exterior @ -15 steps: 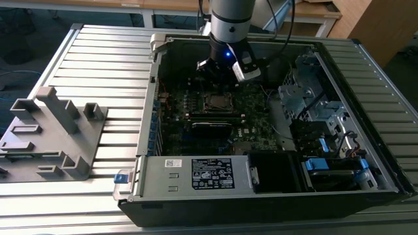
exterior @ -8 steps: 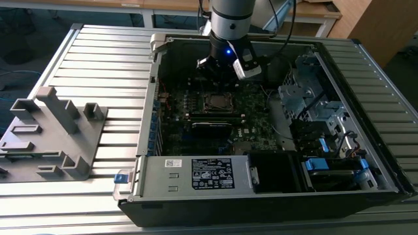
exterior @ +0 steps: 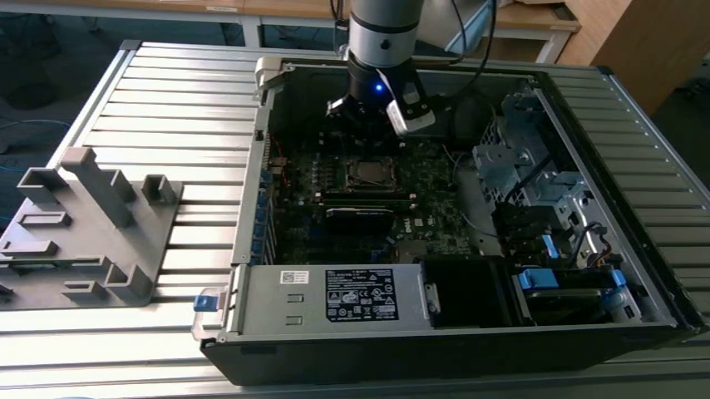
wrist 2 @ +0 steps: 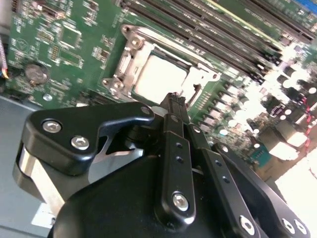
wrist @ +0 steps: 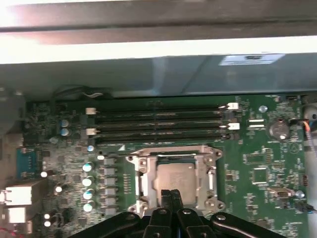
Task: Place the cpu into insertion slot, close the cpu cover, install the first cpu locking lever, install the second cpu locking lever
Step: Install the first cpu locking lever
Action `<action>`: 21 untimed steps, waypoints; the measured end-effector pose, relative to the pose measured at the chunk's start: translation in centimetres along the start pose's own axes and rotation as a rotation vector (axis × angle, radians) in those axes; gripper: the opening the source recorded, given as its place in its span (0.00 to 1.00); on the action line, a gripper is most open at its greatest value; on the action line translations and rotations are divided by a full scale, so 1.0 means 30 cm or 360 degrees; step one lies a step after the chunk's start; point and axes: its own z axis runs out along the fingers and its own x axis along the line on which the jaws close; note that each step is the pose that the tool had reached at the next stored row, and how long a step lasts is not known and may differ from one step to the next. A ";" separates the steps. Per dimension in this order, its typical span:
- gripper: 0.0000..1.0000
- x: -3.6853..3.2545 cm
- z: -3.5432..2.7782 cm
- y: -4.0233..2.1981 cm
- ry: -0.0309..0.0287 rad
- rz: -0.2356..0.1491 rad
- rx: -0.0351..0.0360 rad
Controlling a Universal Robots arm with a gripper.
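First wrist view: gripper [wrist: 171, 193], fingers [wrist: 164, 204] together as one pushing tip, apparently empty, above cpu [wrist: 174, 174] seated beneath cpu cover [wrist: 140, 171]

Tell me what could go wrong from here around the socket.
1. The shut fingers hang over the cpu; a descent off-centre might scrape its face or snag the cover.
2. Capacitors and memory slots stand close by; a sideways sweep could hit them.
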 end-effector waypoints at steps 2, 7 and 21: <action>0.11 0.012 0.000 -0.001 -0.00004 0.0000 0.0000; 0.11 0.012 -0.027 0.000 -0.00004 0.0000 0.0000; 0.11 0.108 -0.030 -0.005 -0.00044 0.0000 0.0000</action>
